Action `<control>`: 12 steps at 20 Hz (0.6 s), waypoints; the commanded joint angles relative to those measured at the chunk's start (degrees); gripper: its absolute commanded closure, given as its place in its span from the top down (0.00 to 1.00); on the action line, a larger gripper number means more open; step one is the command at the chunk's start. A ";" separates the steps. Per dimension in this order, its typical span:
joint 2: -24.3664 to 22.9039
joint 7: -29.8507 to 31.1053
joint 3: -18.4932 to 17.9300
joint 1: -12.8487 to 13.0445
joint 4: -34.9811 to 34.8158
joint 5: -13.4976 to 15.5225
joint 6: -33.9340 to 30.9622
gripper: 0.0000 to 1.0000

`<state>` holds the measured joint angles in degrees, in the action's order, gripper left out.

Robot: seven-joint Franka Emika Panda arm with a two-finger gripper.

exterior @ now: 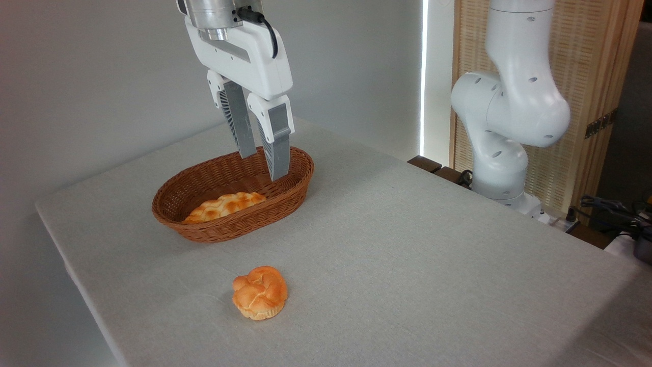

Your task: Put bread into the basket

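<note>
Above the basket (300,173) hangs the tool (264,165), its two grey fingers (277,145) pointing down and spread fully apart with nothing between them. Their tips sit level with the basket's far rim as the camera sees it, over the right-hand half of the wicker, and they do not touch the loaf below.

Inside the basket lies the bread (224,206), an elongated braided loaf, golden-orange on top with paler sides. It rests along the basket's length toward the left and near side, one pointed end tucked against the near wall, which hides the lower edge of the loaf. The rest of the basket's floor to the right shows bare brown weave.

The basket itself is oval, with low flared sides, and stands on the grey cloth-covered worktop (407,255) toward the back left.

Nearer the camera, well apart from the basket, a small round knotted bun (260,292) sits alone on the worktop, orange on top and pale at its base.

At the right edge, behind the worktop, the white arm (509,112) rises from its base in front of a slatted wooden panel (586,61), and some dark cables (611,209) lie beside it.
</note>
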<state>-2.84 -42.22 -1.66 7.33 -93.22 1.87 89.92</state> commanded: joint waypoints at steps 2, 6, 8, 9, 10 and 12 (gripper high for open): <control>-0.06 -0.23 0.96 -1.09 0.05 0.68 -1.41 1.00; 0.12 0.30 1.04 -1.35 0.05 0.51 -1.33 1.00; 0.12 0.39 1.05 -1.35 0.05 0.42 -1.33 1.00; 0.12 0.39 1.05 -1.35 0.05 0.16 -1.33 1.00; 0.12 0.30 0.96 -1.35 0.14 0.07 -1.06 1.00; 0.12 0.30 0.87 -1.35 0.06 0.07 -0.80 1.00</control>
<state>-2.64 -42.15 -1.14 6.59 -93.42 1.87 89.91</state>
